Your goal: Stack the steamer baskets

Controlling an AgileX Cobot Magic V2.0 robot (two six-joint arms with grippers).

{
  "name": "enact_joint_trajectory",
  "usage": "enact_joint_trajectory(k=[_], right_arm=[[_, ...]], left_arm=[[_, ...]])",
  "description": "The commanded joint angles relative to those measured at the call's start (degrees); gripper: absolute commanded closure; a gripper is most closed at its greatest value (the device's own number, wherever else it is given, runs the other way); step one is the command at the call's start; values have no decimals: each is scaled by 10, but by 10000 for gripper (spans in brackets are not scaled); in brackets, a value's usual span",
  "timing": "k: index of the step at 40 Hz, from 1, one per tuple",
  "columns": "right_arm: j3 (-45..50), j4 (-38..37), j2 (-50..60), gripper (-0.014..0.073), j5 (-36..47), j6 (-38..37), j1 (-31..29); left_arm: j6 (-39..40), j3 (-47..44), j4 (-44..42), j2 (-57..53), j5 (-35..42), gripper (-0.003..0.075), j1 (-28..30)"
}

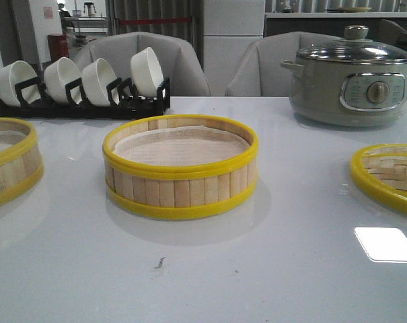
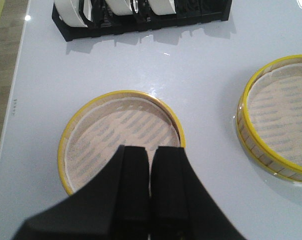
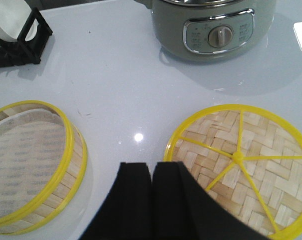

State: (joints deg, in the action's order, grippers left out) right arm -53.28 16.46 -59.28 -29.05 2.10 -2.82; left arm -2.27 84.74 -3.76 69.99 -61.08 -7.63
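Hovering left pincer (image 2: 151, 192) — jaws together, right pincer (image 3: 151, 195) likewise

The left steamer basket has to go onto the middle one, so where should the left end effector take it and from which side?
Grip the wall of the left steamer basket from above, one finger inside, one outside: it sits upright and open. The left end effector hangs above its near rim.

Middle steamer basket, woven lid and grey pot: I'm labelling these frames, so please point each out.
Middle steamer basket (image 1: 179, 176), front view, slatted front wall.
Woven lid (image 3: 225, 145), right wrist view, woven surface.
Grey pot (image 1: 327, 94), front view, side wall.
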Motion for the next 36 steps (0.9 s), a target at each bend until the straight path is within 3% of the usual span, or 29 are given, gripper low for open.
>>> enact_joint_trajectory(k=[1,4,10,12,22,28,32,36], right_arm=[[-22,5,0,542,56,9,0],[-22,1,-5,490,57,15,0],[-22,-14,-6,252,58,36,0],[-22,-17,-6,215,59,36,0],[-22,-17,-6,296,63,36,0],[-22,-17,-6,295,66,36,0],[-22,-17,-6,295,56,36,0],[-22,-17,-6,295,53,36,0]], left_arm=[[3,16,4,-10,33,634,-3],[-4,16,21,-10,33,634,-3],[-42,16,67,-8,43,634,-3],[-42,16,67,-5,46,634,-3],[-41,16,78,12,56,634,-3],[-42,16,78,43,61,622,-3],[-43,16,77,62,75,554,-3],[-43,16,65,85,84,432,-3]])
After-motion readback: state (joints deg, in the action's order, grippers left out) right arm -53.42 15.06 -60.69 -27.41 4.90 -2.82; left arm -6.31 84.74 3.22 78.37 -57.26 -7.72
